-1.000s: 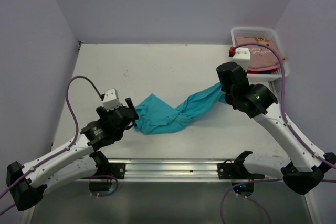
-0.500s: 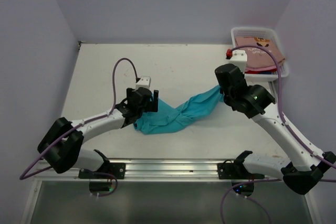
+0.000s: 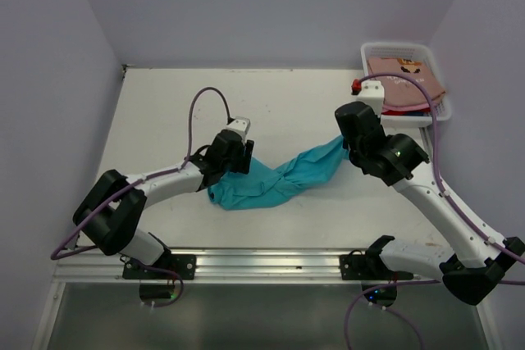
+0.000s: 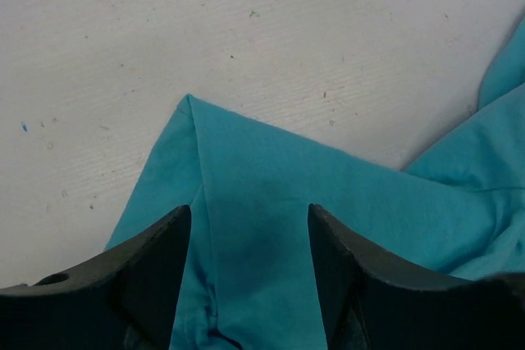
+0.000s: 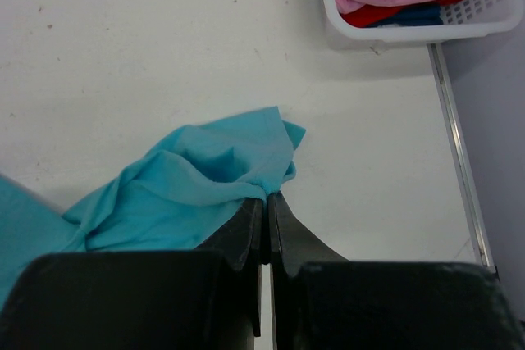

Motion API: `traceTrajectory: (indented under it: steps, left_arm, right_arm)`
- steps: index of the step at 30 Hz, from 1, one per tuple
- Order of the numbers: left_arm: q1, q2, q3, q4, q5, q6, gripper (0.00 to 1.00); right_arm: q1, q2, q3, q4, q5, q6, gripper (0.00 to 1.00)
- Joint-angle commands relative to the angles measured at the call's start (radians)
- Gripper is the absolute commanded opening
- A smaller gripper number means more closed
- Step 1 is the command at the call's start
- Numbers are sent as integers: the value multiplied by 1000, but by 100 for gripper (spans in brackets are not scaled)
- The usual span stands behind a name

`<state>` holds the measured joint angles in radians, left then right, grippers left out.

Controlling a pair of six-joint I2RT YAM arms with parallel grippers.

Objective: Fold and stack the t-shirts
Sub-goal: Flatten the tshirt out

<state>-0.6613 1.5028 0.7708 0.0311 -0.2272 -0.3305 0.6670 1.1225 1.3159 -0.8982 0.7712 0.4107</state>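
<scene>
A teal t-shirt [image 3: 271, 178] lies twisted across the middle of the table. My left gripper [image 3: 244, 159] is low over its left end. In the left wrist view the left gripper [image 4: 249, 211] is open, its fingers straddling a folded ridge of the teal cloth [image 4: 344, 194]. My right gripper [image 3: 349, 147] holds the shirt's right end. In the right wrist view the right gripper [image 5: 267, 196] is shut on a bunched edge of the teal t-shirt [image 5: 189, 186]. More t-shirts lie in the basket: a salmon-pink one [image 3: 406, 79] on top, with red [image 5: 394, 12] and blue [image 5: 422, 15] edges under it.
The white plastic basket [image 3: 394, 47] stands at the back right corner, seen also in the right wrist view as a slotted basket wall [image 5: 410, 34]. A metal rail [image 3: 262, 264] runs along the near table edge. Purple walls close in the left, back and right sides.
My left arm has swung from the near left up to the teal shirt's left end, and its jaws have narrowed. The right gripper kept its grip and barely moved.
</scene>
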Motion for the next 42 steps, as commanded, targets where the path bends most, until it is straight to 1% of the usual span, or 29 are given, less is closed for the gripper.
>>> traceTrajectory:
  steps: [1, 7, 15, 17, 19, 20, 21, 24, 27, 28, 33, 35, 40, 41, 42]
  left_arm:
    - [6, -18, 53, -64, 25, 21, 61]
    - [5, 19, 39, -119, 22, 8, 48]
    - [5, 92, 28, -112, 23, -19, 44]
    - [5, 112, 28, -112, 11, -25, 41]
    - [6, 123, 33, -115, 14, -30, 36]
    - [6, 120, 33, -117, 19, -34, 33]
    - [5, 114, 36, -120, 16, -36, 21]
    - [6, 73, 65, -154, 3, -47, 0]
    - [6, 4, 128, -226, -6, -47, 0]
    - [5, -42, 148, -246, -11, -47, 0]
    - [5, -185, 315, -388, -109, -42, 0]
    - [5, -213, 385, -448, -165, -33, 0]
    - [6, -266, 492, -551, -286, -9, 0]
    - [6, -271, 521, -565, -306, -8, 4]
    - [6, -282, 531, -577, -329, -8, 6]
  right_arm:
    - [-3, -16, -9, 25, 17, -1, 0]
    - [-3, -9, -18, 33, 8, 2, 0]
    - [-6, -16, -21, 31, 11, -1, 0]
    - [-4, -20, -23, 27, 14, -1, 0]
    - [-4, -24, -24, 25, 14, -1, 0]
    - [-4, -23, -23, 24, 19, -1, 0]
    - [-6, -26, -24, 24, 19, -1, 0]
    - [-4, -24, -24, 22, 19, -1, 0]
    - [-6, -21, -23, 24, 20, -1, 0]
    - [-6, -23, -23, 24, 22, -1, 0]
    - [-7, -16, -24, 24, 23, -3, 0]
    - [-7, -13, -23, 27, 25, -3, 0]
    - [-7, -9, -21, 30, 25, -7, 0]
    - [-7, -9, -21, 30, 25, -9, 0]
    - [-9, -9, -23, 30, 27, -9, 0]
